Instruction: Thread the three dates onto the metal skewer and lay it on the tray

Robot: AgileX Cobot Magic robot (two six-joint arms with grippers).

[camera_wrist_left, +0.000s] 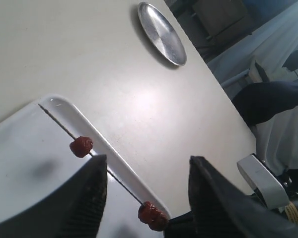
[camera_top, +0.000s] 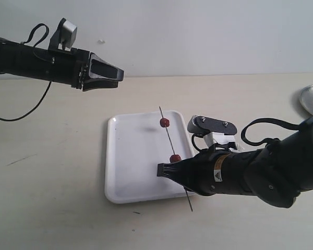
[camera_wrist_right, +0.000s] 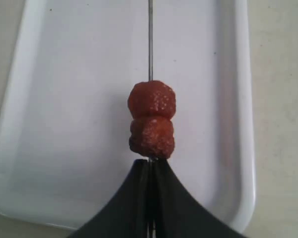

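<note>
At the tray's (camera_top: 130,156) near right corner, the right pincer (camera_wrist_right: 150,167) is clamped on the skewer (camera_wrist_right: 150,39), likely to steady it for laying down. Two dates (camera_wrist_right: 151,119) sit touching just beyond its tips; a third date (camera_top: 164,122) sits further up the rod, over the tray's right side. Beyond the tray's far left corner hangs the left pincer (camera_top: 116,74), jaws apart, touching nothing

Lit brightly and evenly. Dropped a faint grey shadow on the tray (camera_wrist_left: 20,148), showed pale glare on the table (camera_wrist_left: 149,96). Rendered the dates (camera_wrist_right: 151,119) slightly soft in close-up.
</note>
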